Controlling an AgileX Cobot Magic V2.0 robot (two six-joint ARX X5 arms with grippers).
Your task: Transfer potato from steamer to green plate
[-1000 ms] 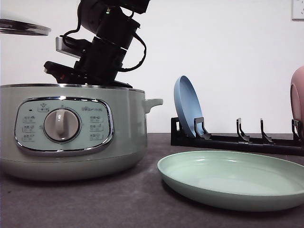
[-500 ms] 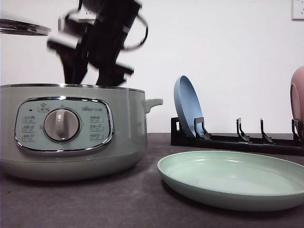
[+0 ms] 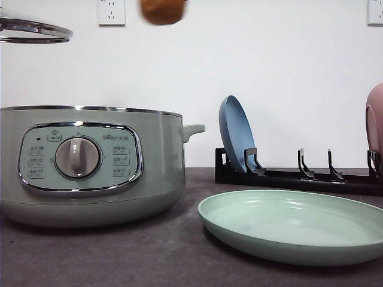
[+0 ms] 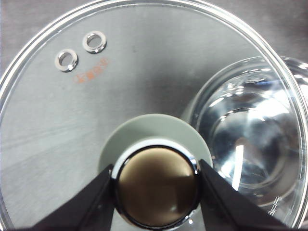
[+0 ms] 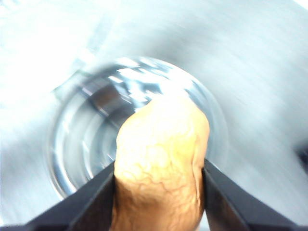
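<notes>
The orange-brown potato [image 3: 162, 11] hangs high at the top edge of the front view, above the pale green steamer [image 3: 90, 164]. In the right wrist view my right gripper [image 5: 159, 192] is shut on the potato [image 5: 161, 168], with the blurred steamer opening [image 5: 91, 139] far below. My left gripper [image 4: 156, 185] is shut on the knob [image 4: 156, 187] of the glass lid [image 4: 96, 96], held up at the left; the lid's rim [image 3: 33, 30] shows in the front view. The green plate [image 3: 296, 224] lies on the table to the right of the steamer.
A black dish rack [image 3: 299, 176] stands behind the green plate with a blue plate [image 3: 236, 134] upright in it and a pink plate [image 3: 375, 122] at the right edge. A wall socket [image 3: 111, 12] is on the white wall. The dark table [image 3: 149, 257] runs in front.
The right arm has risen out of the steamer and left the front view except for the potato in its grip, now high above the pot. The lid has shifted slightly right.
</notes>
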